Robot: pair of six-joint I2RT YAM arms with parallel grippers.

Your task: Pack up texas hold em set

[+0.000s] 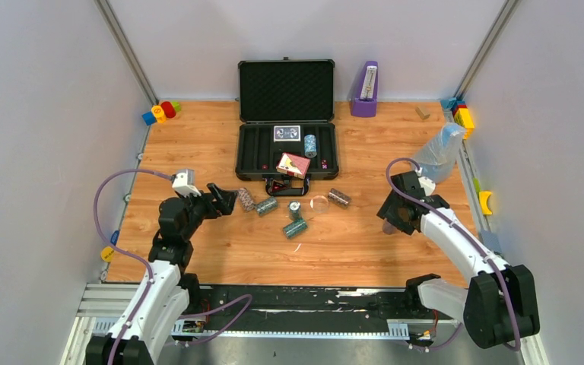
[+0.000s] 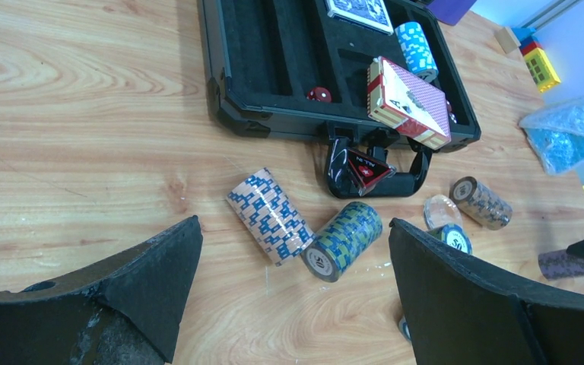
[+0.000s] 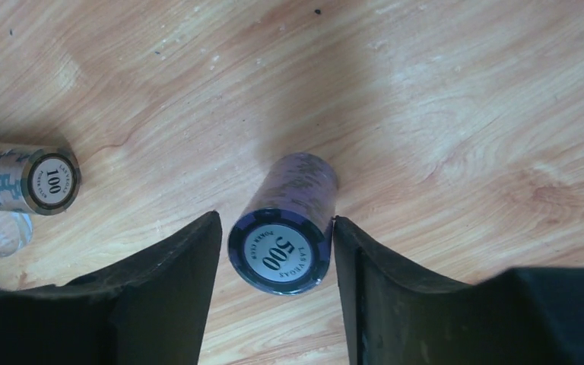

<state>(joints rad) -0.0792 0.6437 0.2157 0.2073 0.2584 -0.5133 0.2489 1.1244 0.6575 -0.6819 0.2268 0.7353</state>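
My right gripper (image 3: 275,220) is low over the table (image 3: 441,114), jaws set on either side of a purple chip stack (image 3: 281,243) standing on its end. The right pad looks to be against it and the left shows a thin sliver of gap, so I can't tell whether it has a grip. My left gripper (image 1: 226,199) is spread wide and holds nothing, pointing at the loose chips.

Just ahead of it a pink-and-blue stack (image 2: 270,217) and a green stack (image 2: 342,241) lie on their sides, touching at one end. Further right lie a clear disc (image 2: 441,211) and a brown stack (image 2: 480,202).

Beyond them the black briefcase (image 1: 286,91) sits open at the middle of the table, lid upright. A red card deck (image 2: 411,103) is tilted up against the case's front edge. A blue card deck (image 1: 287,132) and a light blue stack (image 1: 310,144) lie in the tray. Against the back wall stands a purple metronome (image 1: 365,90); a clear plastic bag (image 1: 441,152) sits at far right.
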